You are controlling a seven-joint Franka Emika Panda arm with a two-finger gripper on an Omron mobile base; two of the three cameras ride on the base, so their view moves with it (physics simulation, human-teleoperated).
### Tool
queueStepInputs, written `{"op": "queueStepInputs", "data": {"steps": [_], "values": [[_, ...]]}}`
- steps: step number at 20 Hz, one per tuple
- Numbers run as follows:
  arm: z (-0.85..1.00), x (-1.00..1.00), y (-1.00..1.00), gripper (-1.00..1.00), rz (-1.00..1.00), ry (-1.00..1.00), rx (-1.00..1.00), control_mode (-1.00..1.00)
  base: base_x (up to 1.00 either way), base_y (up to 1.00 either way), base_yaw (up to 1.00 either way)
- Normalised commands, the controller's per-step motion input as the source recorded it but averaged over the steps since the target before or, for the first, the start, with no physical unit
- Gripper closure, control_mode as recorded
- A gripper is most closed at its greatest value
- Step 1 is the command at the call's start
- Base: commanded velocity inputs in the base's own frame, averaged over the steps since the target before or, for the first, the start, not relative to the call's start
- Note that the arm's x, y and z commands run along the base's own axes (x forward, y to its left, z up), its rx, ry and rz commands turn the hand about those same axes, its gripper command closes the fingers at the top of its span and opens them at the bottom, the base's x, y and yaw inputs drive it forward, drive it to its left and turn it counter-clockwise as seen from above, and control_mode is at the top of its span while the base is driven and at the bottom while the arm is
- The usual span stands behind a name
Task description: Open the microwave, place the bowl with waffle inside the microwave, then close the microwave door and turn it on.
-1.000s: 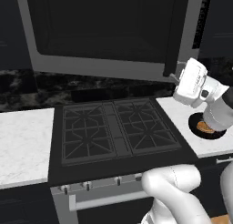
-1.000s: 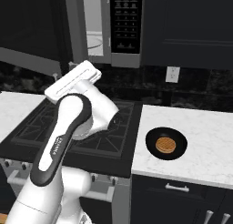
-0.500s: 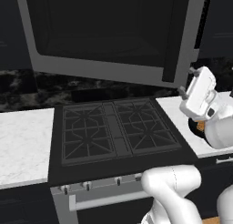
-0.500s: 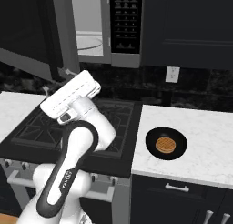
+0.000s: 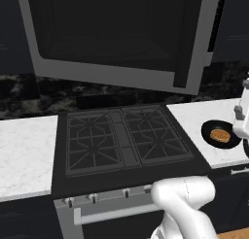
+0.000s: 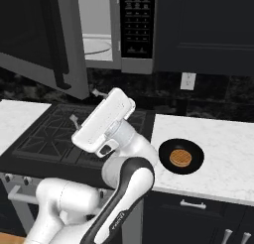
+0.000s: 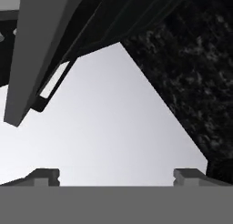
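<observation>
The microwave (image 6: 136, 30) hangs above the stove with its cavity (image 6: 96, 44) exposed. The microwave door (image 5: 112, 34) stands swung out toward me, its black bar handle (image 5: 181, 63) at the right edge; the same door (image 6: 39, 39) is at the left in the right base view. The black bowl (image 6: 194, 150) sits on the white counter right of the stove, with the golden waffle (image 6: 180, 157) in it; from the left it is the bowl (image 5: 210, 128) and waffle (image 5: 220, 135). My gripper (image 6: 85, 106) is open and empty, over the stove, left of the bowl and below the door. Its fingertips (image 7: 45, 175) stand wide apart.
The black gas stove (image 5: 121, 138) lies below the microwave, the oven handle (image 5: 116, 213) at its front. White counters flank it (image 5: 24, 155) (image 6: 228, 153). A wall outlet (image 6: 187, 81) is on the dark speckled backsplash (image 7: 195, 73). My own arm (image 6: 124, 173) bulks between stove and bowl.
The hand has dropped down and to the right, away from the door's handle. The bowl and waffle have stayed put.
</observation>
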Motion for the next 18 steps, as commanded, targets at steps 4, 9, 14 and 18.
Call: {"op": "queueStepInputs", "data": {"steps": [4,9,14,18], "values": [[-0.01,0.99,-0.28,-1.00,0.22,0.17,-0.10,-1.00,0.00,0.00,0.00],[0.00,1.00,0.02,-1.00,0.18,-0.08,-0.40,-1.00,0.00,0.00,0.00],[-0.02,0.89,0.11,-1.00,0.03,-0.35,-0.48,-1.00,0.00,0.00,0.00],[-0.02,0.52,0.56,-1.00,0.00,-0.39,-0.45,-1.00,0.00,0.00,0.00]]}}
